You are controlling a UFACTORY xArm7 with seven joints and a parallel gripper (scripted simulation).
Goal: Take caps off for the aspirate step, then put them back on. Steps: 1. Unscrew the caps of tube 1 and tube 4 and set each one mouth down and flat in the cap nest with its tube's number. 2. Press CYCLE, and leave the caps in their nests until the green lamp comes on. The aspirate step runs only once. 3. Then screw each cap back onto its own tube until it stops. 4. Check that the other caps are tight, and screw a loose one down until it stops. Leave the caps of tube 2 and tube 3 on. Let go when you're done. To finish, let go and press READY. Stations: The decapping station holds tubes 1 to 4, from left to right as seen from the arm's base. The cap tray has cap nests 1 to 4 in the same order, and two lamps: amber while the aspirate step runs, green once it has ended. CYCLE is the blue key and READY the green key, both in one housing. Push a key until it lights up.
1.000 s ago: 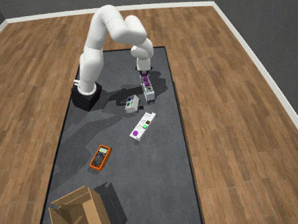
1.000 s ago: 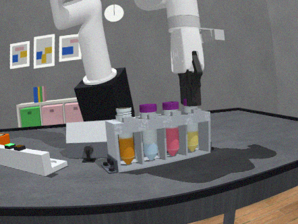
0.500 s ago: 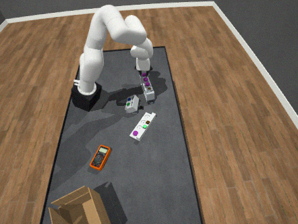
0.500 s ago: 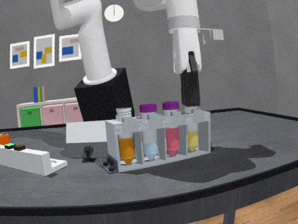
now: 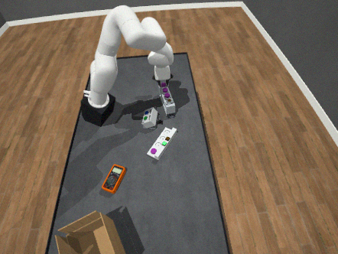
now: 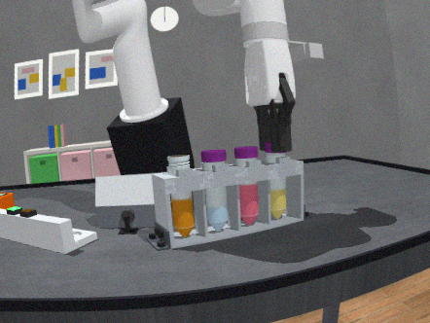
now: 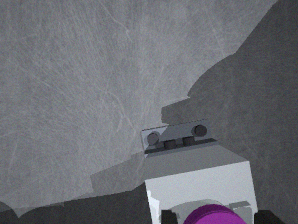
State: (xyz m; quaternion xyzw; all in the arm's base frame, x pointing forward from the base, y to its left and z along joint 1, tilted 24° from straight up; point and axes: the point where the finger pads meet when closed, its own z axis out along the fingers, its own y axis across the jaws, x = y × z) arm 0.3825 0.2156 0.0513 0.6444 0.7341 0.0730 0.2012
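Observation:
The white tube rack [image 6: 229, 201] holds four tubes. The tube with orange liquid [image 6: 179, 195] at its left end in the exterior view has no cap. The two middle tubes wear purple caps [image 6: 214, 156] [image 6: 246, 152]. My gripper [image 6: 274, 145] stands upright over the yellow tube [image 6: 277, 195] at the other end. Its fingers are around that tube's purple cap [image 7: 215, 216], slightly open, and the cap sits on the tube. The cap tray [image 5: 162, 143] has one purple cap [image 5: 153, 151] in its end nest, and its green lamp [image 5: 164, 143] is lit.
The key housing [image 5: 149, 118] with the blue key [image 5: 146, 113] and the green key [image 5: 145, 118] stands between the arm's base and the tray. An orange multimeter [image 5: 114, 178] and an open cardboard box [image 5: 89, 235] lie further down the mat.

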